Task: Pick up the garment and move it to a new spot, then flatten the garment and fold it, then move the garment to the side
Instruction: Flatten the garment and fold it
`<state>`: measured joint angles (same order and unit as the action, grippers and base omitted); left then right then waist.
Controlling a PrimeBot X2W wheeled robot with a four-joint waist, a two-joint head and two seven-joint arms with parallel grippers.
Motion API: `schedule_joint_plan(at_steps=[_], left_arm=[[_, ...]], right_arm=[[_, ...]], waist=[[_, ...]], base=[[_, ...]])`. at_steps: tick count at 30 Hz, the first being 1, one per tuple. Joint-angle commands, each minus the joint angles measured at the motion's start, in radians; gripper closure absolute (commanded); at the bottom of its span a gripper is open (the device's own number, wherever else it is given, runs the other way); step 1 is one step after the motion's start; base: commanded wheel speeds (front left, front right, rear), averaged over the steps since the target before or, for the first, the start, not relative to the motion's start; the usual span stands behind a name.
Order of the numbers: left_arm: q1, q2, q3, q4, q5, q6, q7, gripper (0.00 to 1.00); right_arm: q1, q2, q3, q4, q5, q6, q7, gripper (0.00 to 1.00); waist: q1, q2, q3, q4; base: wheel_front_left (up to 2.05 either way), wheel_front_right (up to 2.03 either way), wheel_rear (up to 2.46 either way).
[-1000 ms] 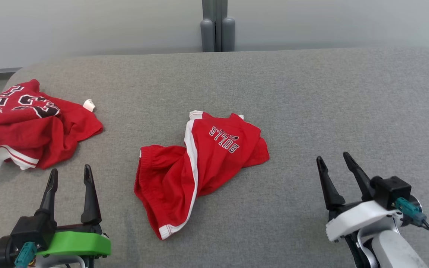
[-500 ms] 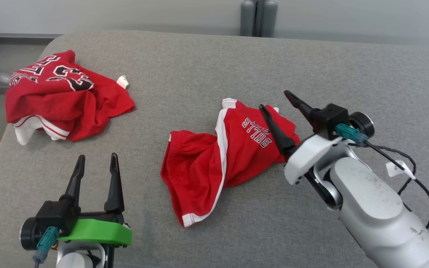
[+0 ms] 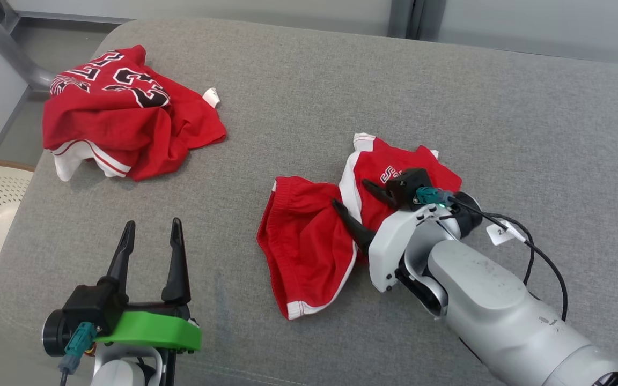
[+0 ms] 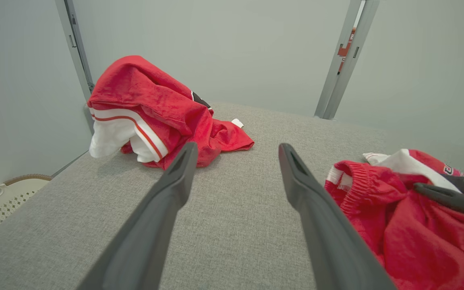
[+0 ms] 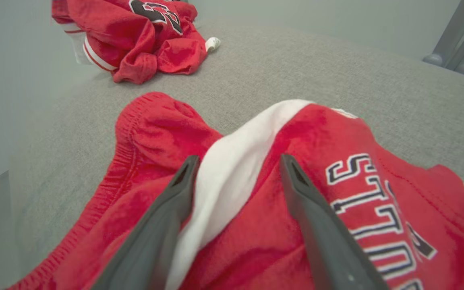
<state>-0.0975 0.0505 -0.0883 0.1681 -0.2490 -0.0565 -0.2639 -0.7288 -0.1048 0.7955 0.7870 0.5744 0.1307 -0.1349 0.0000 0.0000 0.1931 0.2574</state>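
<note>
Shorts [image 3: 314, 241], red with a white side stripe [image 5: 232, 161], lie crumpled about the middle of the grey worktop [image 3: 448, 107]. My right end effector [image 3: 350, 193] is over them with jaws wide, straddling the stripe ridge and holding nothing. I can't tell if the tips touch cloth. Left end effector [image 3: 152, 221] is also wide and empty, near left, apart from the shorts.

Risks as I judge them:
- Closing here may pinch only the top layer, so the shorts slip out or unfurl on the lift.
- Pushing too deep could nip the padded worktop cover along with the cloth.
- A mid-body grab leaves the legs and waistband dangling, so they could drag and bunch worse, which makes flattening harder.
- Red jersey [image 3: 126, 123] sits far left. Setting the shorts down close to it could tangle the two.
</note>
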Motion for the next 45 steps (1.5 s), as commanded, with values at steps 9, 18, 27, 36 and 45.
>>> schedule_joint_plan(at_steps=[9, 18, 27, 36, 45], left_arm=[[0.015, 0.000, 0.007, 0.006, -0.006, 0.013, -0.001, 0.00], [0.045, 0.001, 0.016, 0.012, 0.003, 0.010, -0.001, 0.00], [0.049, 0.000, 0.024, 0.015, 0.005, 0.007, -0.001, 0.00], [0.040, 0.001, 0.016, 0.017, 0.002, 0.012, -0.001, 0.00], [0.032, 0.001, 0.006, 0.014, -0.006, 0.013, -0.001, 0.00]], right_arm=[[0.013, 0.027, 0.017, 0.041, 0.064, 0.000, -0.086, 1.00], [0.220, -0.061, -0.127, -0.172, -0.024, 0.000, -0.131, 1.00], [0.540, -0.079, -0.309, -0.404, -0.071, 0.000, -0.131, 0.00], [0.550, -0.093, -0.366, -0.501, -0.181, 0.000, -0.128, 0.00], [0.376, -0.105, -0.293, -0.523, -0.238, 0.000, -0.046, 0.00]], waist=[[0.0000, 0.0000, -0.030, -0.037], [0.0000, 0.0000, -0.058, -0.106], [0.0000, 0.0000, -0.055, -0.154], [0.0000, 0.0000, -0.063, -0.164], [0.0000, 0.0000, -0.054, -0.132]], base=[[0.00, 0.00, 0.00], [0.00, 0.00, 0.00], [0.00, 0.00, 0.00], [0.00, 0.00, 0.00], [0.00, 0.00, 0.00]])
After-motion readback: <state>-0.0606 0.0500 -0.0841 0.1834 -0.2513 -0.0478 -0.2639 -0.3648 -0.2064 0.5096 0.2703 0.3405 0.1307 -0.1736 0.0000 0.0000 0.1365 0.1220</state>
